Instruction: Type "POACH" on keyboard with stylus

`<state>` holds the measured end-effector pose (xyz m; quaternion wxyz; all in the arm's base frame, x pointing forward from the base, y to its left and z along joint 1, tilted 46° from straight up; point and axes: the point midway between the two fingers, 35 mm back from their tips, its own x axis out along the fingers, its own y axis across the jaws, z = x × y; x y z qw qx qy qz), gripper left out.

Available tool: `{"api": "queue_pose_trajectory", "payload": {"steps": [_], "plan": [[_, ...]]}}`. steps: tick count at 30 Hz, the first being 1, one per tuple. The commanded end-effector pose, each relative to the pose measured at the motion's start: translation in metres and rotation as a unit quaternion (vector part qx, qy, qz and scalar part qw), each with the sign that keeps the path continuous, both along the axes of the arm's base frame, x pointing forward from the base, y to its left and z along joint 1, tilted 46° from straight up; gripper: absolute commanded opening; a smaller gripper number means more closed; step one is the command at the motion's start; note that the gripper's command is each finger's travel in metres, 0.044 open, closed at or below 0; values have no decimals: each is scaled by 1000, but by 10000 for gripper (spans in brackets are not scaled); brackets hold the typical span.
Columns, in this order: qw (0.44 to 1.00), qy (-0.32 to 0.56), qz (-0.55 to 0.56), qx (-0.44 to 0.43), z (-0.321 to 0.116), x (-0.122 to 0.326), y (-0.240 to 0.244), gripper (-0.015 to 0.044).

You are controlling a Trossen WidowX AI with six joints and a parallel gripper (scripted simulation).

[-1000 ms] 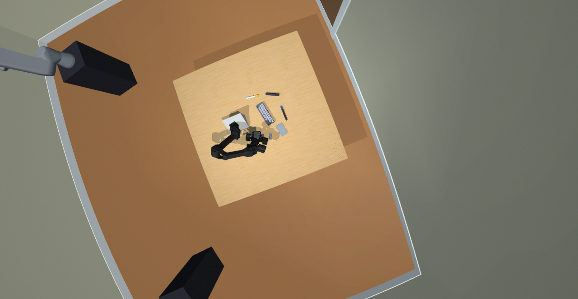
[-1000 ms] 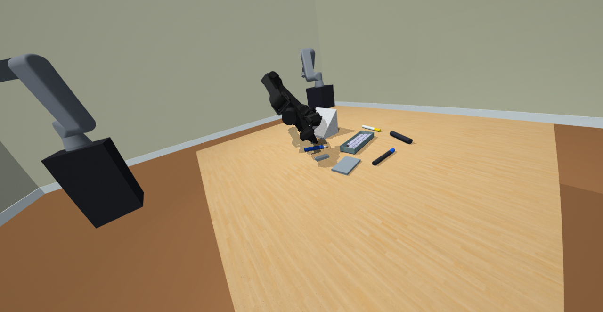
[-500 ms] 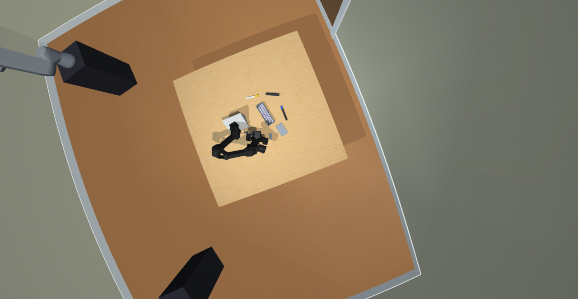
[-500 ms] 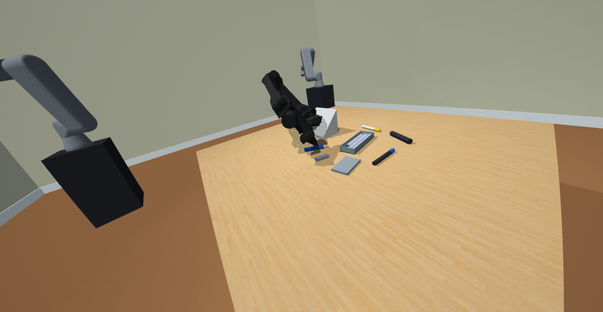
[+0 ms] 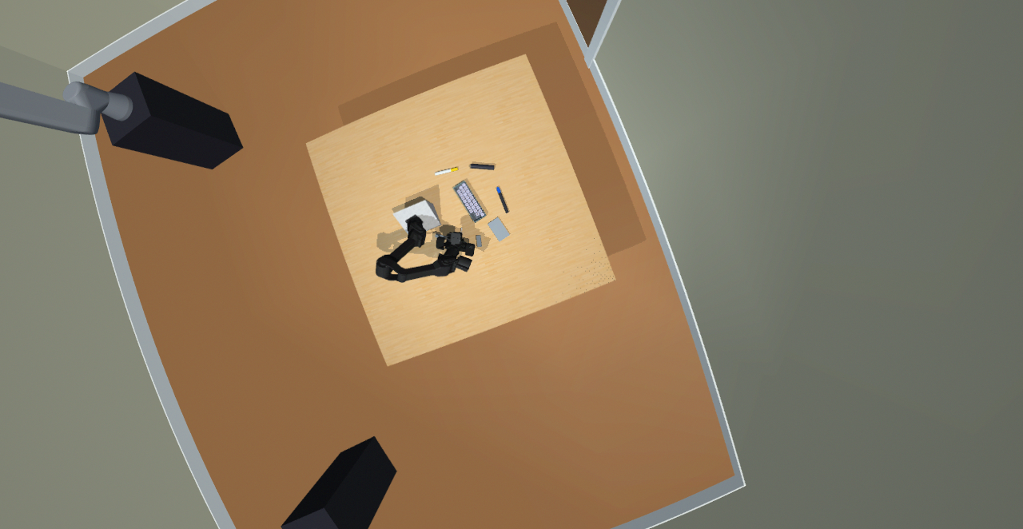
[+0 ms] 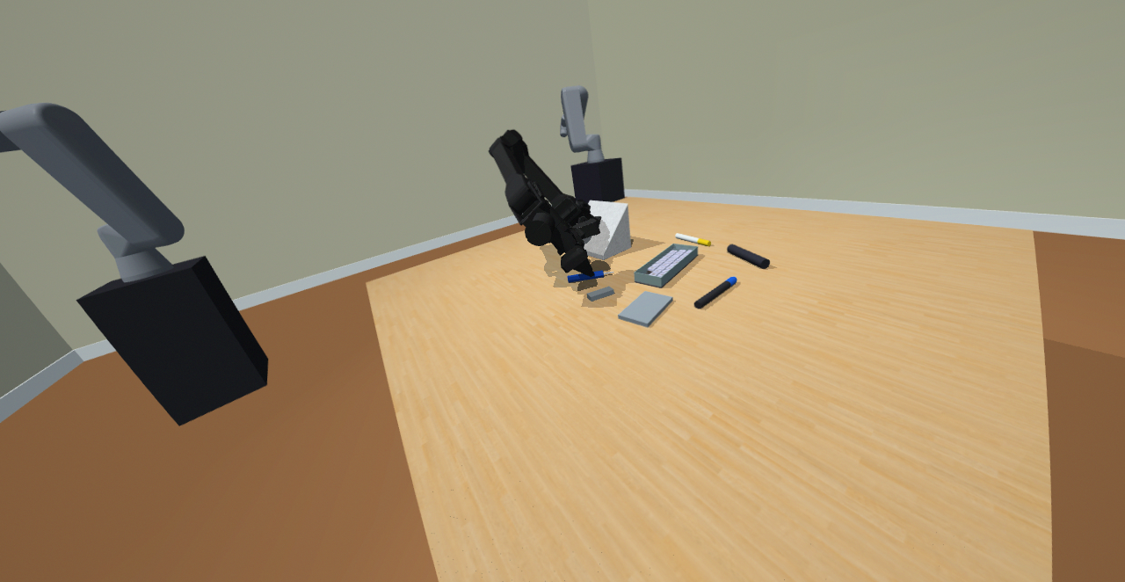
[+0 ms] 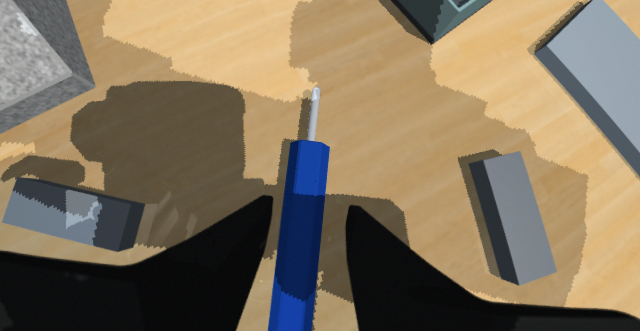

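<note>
Pale wood-grained desk (image 5: pixel 500 125) (image 6: pixel 787 421) (image 7: pixel 210 31); its near edge is cut off in the exterior view. Black jointed arm (image 5: pixel 422 270) (image 6: pixel 526 177), bent low. Speckled white-grey wedge-shaped block (image 5: pixel 411 212) (image 6: pixel 617 226) (image 7: pixel 30 51), partly hidden behind the arm from outside, cropped in the wrist view. Keyboard in a dark green tray (image 5: pixel 469 200) (image 6: pixel 667 265) (image 7: pixel 430 6), only one corner in the wrist view, letters illegible. Flat grey slab (image 5: pixel 499 228) (image 6: pixel 645 309) (image 7: pixel 600 71), beside it. Black gripper (image 5: pixel 455 238) (image 6: pixel 590 272) (image 7: pixel 310 210), partly open, holding nothing. Blue faceted stylus with thin pale tip (image 6: pixel 580 277) (image 7: pixel 302 221), lying on the desk beneath the gap between the fingers, rear end out of the wrist frame. Black blue-ended marker (image 5: pixel 503 200) (image 6: pixel 714 293), plain black cylinder (image 5: pixel 482 165) (image 6: pixel 748 256), and white-and-yellow pen (image 5: pixel 446 170) (image 6: pixel 693 239), all near the keyboard. Small grey bar (image 5: pixel 478 240) (image 6: pixel 600 294) (image 7: pixel 515 218), near the stylus; darker small bar (image 7: pixel 70 216) opposite, half shadowed.
</note>
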<state>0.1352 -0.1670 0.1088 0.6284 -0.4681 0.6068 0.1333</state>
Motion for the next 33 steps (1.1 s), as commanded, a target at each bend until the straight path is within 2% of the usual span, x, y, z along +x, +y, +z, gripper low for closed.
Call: {"api": "queue_pose_trajectory", "payload": {"steps": [1,16,20,27,33], "plan": [[1000,3,2,3,-5,-1,-1,150],[1000,3,2,3,-9,-2,-5,150],[1000,2,-1,2,-7,-2,-6,45],[1000,2,-1,2,-7,-2,-6,0],[1000,2,-1,2,-5,-1,-3,0]]}}
